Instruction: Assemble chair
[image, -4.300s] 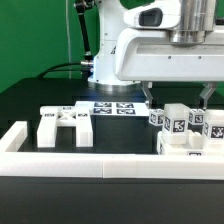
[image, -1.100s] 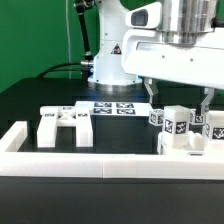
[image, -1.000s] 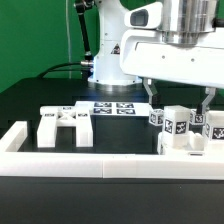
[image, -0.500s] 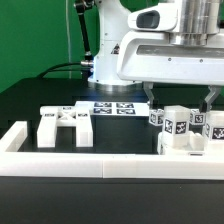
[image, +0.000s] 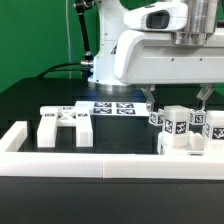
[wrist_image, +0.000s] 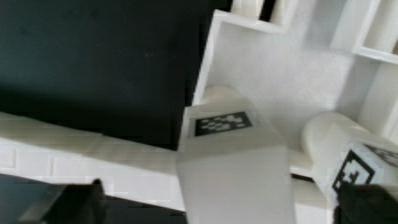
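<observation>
Exterior view: the robot's two-finger gripper (image: 177, 100) hung over the cluster of small white tagged plastic chair blocks (image: 180, 128) at the frame's right. Its fingers (image: 150, 100) were wide open above them; they weren't gripping. Screwing in a leg seemed under way.

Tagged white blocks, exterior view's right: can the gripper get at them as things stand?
Probably yes. The gripper hangs just above the tagged white blocks, jaws apart, with one visible between. The border rail lies in front, clear of a descent from above.
</observation>
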